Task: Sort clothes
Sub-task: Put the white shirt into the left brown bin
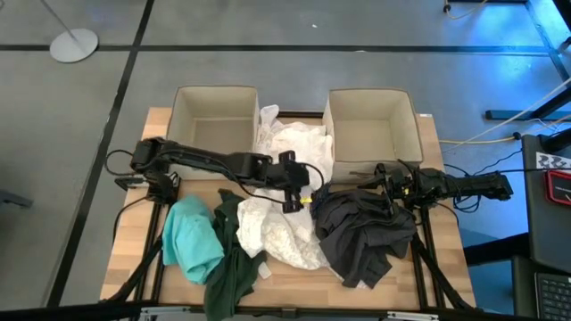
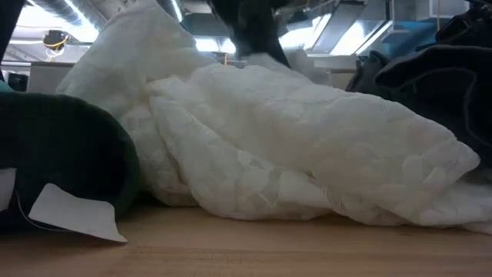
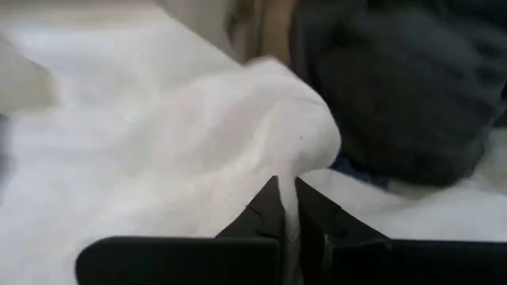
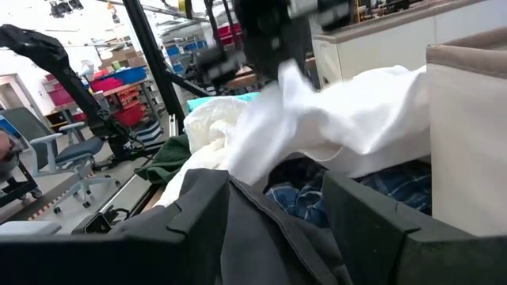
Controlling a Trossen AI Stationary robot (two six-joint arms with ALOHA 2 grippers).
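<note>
A pile of clothes lies across the table: a teal garment (image 1: pixel 192 236), a dark green one (image 1: pixel 232 267), white ones (image 1: pixel 285 232) and a dark grey one (image 1: pixel 366 232). A blue plaid shirt (image 4: pixel 301 198) shows under the white cloth. My left gripper (image 1: pixel 293 192) is at the table's middle, shut on a white garment (image 3: pixel 198 142). My right gripper (image 1: pixel 385 183) is at the dark grey garment's far edge, with its fingers part open. In the low view the white lace garment (image 2: pixel 307 146) rests on the tabletop beside the dark green one (image 2: pixel 61 154). My left gripper pinches a thin fold of the white garment (image 3: pixel 288 207) between its two fingers. The cloth spreads out beyond the fingertips; one layer or several, I cannot tell. My right gripper holds nothing; its two fingers are part open at the dark grey garment's far edge. The garment lies on the table.
Two beige fabric boxes stand at the table's far edge, one left (image 1: pixel 183 107) and one right (image 1: pixel 415 116). White cloth (image 1: pixel 290 138) lies between them. A white tag (image 2: pixel 77 215) on the green garment lies on the tabletop near the front.
</note>
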